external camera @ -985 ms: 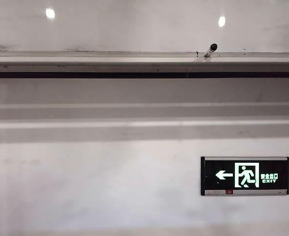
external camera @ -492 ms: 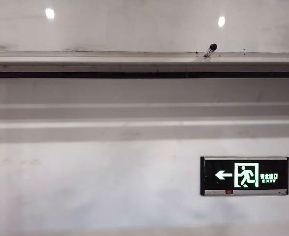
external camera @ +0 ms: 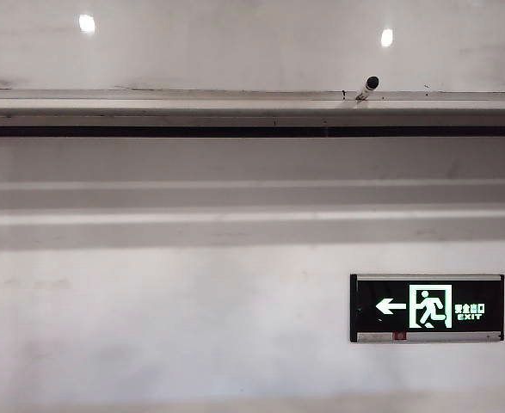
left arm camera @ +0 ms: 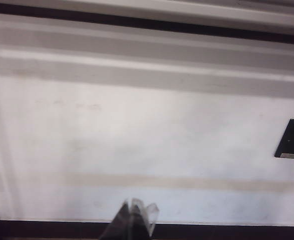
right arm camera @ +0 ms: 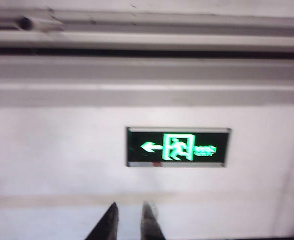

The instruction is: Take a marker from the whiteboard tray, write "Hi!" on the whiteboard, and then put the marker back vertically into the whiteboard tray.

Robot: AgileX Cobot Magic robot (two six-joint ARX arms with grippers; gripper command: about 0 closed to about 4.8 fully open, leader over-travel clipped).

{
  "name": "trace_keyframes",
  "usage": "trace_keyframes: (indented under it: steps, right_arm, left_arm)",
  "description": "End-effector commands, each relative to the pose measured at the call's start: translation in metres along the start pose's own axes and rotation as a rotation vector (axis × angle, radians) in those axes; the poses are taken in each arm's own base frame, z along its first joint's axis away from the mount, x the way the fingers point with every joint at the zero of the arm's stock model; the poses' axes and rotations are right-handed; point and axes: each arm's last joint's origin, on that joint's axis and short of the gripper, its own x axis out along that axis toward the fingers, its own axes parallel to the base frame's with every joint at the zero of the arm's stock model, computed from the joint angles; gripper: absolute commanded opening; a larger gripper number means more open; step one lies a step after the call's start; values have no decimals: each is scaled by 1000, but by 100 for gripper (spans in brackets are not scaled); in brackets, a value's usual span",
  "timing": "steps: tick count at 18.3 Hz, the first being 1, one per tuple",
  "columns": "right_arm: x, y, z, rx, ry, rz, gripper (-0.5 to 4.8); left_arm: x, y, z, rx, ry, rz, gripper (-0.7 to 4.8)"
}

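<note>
A marker (external camera: 366, 87) leans in the upper right of the exterior view, its foot on the tray (external camera: 192, 105), its black cap tilted up to the right against the whiteboard (external camera: 235, 47). It looks light, stiff and smooth, likely to roll or tip if nudged; the white barrel below the cap seems the best place to grip. No writing is legible on the board. The tray runs the full width, with a dark strip beneath. Below, on the wall at lower right, is an exit sign (external camera: 427, 307).

Neither arm appears in the exterior view. The right gripper (right arm camera: 129, 215) shows at the bottom of its blurred wrist view, jaws narrowly apart, empty, well below the tray. The left gripper (left arm camera: 135, 212) shows at the bottom of its view, fingertips close together, holding nothing.
</note>
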Motion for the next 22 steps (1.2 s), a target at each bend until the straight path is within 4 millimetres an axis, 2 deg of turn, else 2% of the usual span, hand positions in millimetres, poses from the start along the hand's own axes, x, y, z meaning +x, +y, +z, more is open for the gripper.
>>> trace_keyframes:
  steps: [1, 6, 22]
  right_arm:
    - [0, -2, -1, 3, 5, -13, 67]
    - [0, -3, -1, -2, 8, 84, 67]
    - [0, -3, -1, -3, 8, 84, 67]
  left_arm:
    - [0, 0, 1, -3, -7, -1, -4]
    - [0, 0, 1, -3, -7, -1, -4]
    - [0, 0, 1, -3, -6, -1, -4]
